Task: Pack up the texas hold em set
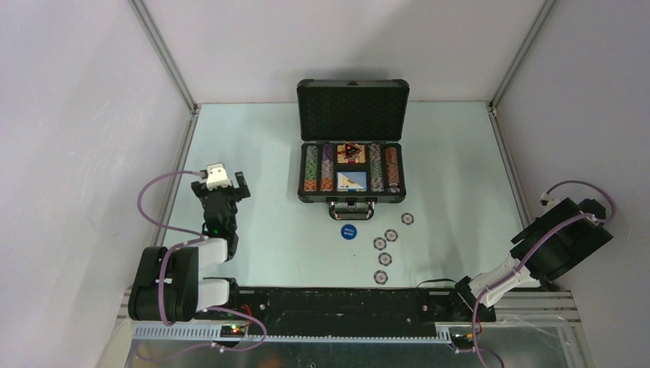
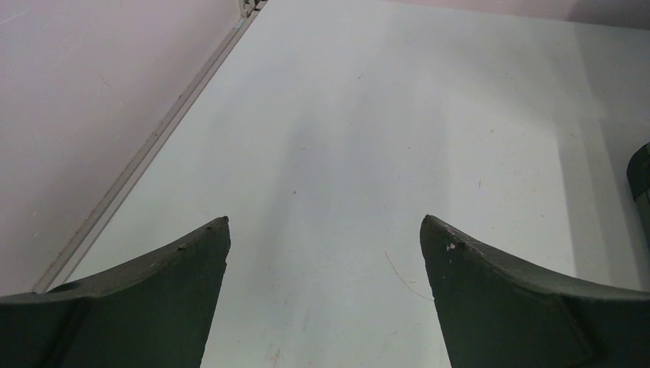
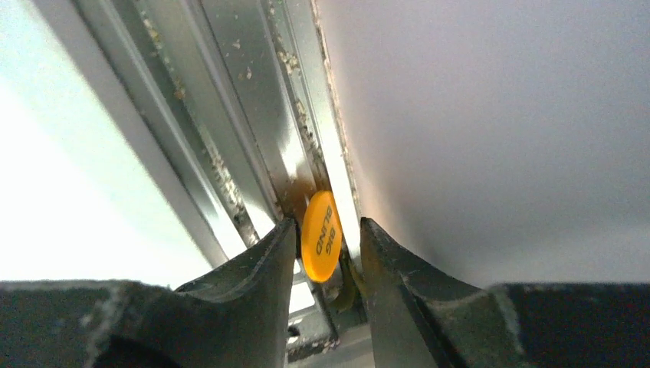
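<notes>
The briefcase [image 1: 352,107] sits open at the back middle of the surface [image 1: 253,138], lid upright, handle towards the arms. Inside are 4 rows of striped chips [image 1: 310,169], 2 on each side of 2 card boxes [image 1: 352,181] in the middle.

Just in front of the handle lies a blue button [image 1: 349,231], and to its right 5 loose chips [image 1: 385,259] trail back towards the arms.

The orange button [image 3: 320,236], marked BIG BLIND, stands tilted on edge between the fingers of the right pincer [image 3: 328,224], over the metal rail [image 3: 253,115] at the foot of the wall. I see a gap on one side, so I cannot tell if it is gripped.

The left pincer [image 2: 325,222] hangs released, fingers spread wide over bare surface on the left, well apart from the case.
</notes>
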`<state>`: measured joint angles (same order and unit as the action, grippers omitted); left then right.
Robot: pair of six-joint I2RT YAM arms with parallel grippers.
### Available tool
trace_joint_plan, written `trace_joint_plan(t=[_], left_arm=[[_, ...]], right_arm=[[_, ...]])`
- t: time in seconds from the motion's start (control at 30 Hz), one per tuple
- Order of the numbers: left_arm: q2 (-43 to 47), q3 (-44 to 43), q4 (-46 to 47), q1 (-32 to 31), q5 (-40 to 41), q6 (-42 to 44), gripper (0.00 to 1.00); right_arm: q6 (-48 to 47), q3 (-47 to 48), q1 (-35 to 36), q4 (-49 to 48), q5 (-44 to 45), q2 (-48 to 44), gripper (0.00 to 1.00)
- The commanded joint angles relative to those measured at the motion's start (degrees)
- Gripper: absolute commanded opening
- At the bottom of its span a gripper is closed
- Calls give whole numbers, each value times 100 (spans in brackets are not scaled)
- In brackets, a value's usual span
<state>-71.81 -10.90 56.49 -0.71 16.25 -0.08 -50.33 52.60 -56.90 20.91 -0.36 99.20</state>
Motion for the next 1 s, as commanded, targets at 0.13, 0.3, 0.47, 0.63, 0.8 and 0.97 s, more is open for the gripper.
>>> trace_joint_plan(t=[0.13,0.3,0.47,0.63,0.8,0.97], left_arm=[[20,-9,319,53,21,-71,98],[27,-17,318,53,23,-71,98],[30,-12,319,53,19,-70,98],[22,-12,319,53,19,-71,98],[27,-13,319,53,26,-71,98],[22,-17,319,53,23,-69,98]], right_arm=[[88,158,-589,760,-804,-678,44],[-236,161,-661,1232,-673,-537,44],[-338,163,-738,1155,-532,-343,41],[-323,152,-715,929,-336,-276,41],[-362,67,-682,634,-171,-214,41],[-338,66,-670,504,-133,-103,41]])
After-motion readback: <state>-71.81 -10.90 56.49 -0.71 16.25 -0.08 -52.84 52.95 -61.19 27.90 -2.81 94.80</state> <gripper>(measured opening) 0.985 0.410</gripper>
